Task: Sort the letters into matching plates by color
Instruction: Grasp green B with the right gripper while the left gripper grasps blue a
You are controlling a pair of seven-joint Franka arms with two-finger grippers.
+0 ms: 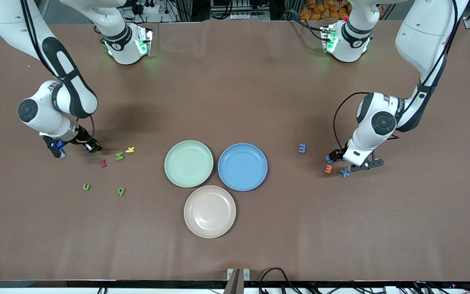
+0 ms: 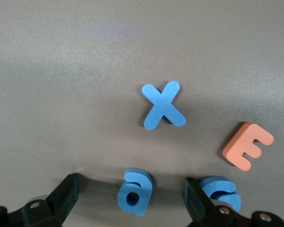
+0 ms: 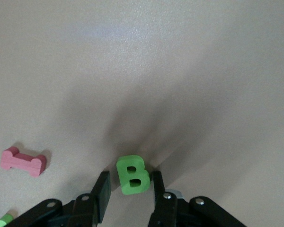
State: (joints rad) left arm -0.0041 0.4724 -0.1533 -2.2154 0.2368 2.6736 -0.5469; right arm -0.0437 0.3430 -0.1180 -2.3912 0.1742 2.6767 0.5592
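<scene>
The right hand (image 3: 128, 196) is low on the table (image 1: 235, 81) at the right arm's end, its fingers (image 3: 102, 191) drawn in on either side of a green B (image 3: 132, 175); whether they already pinch it I cannot tell. The B sits square between them, its long axis running along the fingers, so a plain squeeze and lift should do. Just beside it lies a pink I (image 3: 22, 161), apart from the fingers. The green plate (image 1: 189, 163) lies toward the middle of the table, close beside the blue plate (image 1: 242, 166), with a green letter and a yellow one between it and the hand

The left hand (image 2: 132, 198) is down at the left arm's end, spread wide and empty around a blue a (image 2: 135, 191); a blue c (image 2: 222, 191) lies just outside one finger, a blue x (image 2: 163, 106) and an orange E (image 2: 247, 145) a little farther out. The blue plate is its nearer one
</scene>
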